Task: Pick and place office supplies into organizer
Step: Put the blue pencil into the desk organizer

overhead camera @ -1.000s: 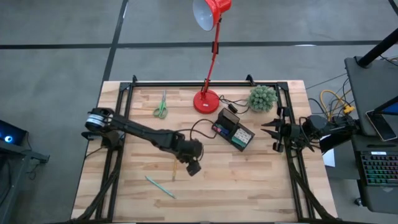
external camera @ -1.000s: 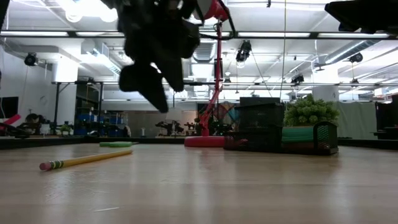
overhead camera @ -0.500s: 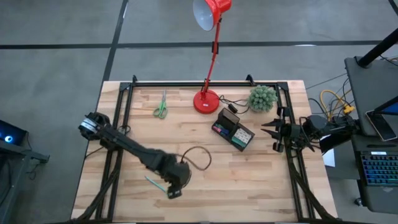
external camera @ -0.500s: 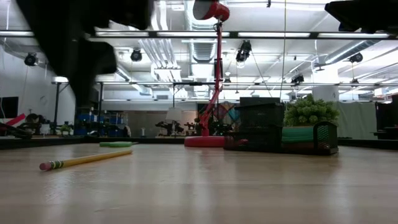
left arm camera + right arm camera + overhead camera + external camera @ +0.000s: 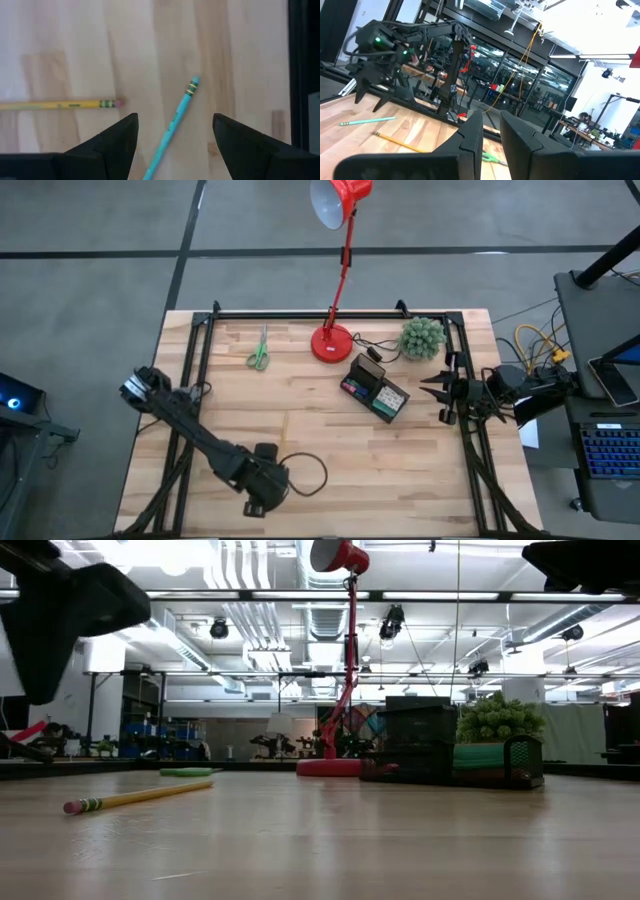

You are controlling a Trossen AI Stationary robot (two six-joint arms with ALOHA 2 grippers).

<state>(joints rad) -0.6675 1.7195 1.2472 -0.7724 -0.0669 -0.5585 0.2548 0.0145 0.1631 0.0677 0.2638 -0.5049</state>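
My left gripper [image 5: 175,119] [image 5: 255,500] hangs open near the table's front edge, left of centre, pointing steeply down. The teal pen [image 5: 176,121] lies flat on the wood below the gap between its fingers, untouched. The yellow pencil [image 5: 60,104] [image 5: 135,797] lies flat beside the pen. The green-handled scissors [image 5: 259,350] lie at the far left. The black organizer [image 5: 377,390] stands right of centre. My right gripper [image 5: 440,398] [image 5: 492,127] waits at the table's right edge, with only a narrow gap between its fingers and nothing in it.
The red lamp's base [image 5: 332,342] and the green plant [image 5: 422,337] stand at the back beside the organizer. A black cable loop [image 5: 305,475] trails from my left wrist. Black frame rails [image 5: 190,380] run along the table's sides. Bare wood [image 5: 400,470] lies at the front right.
My left gripper has swung from the table's middle toward the near edge and to the left, rolling about its own axis. It now stands over the teal pen, and it has stayed open. Nothing on the table has moved.
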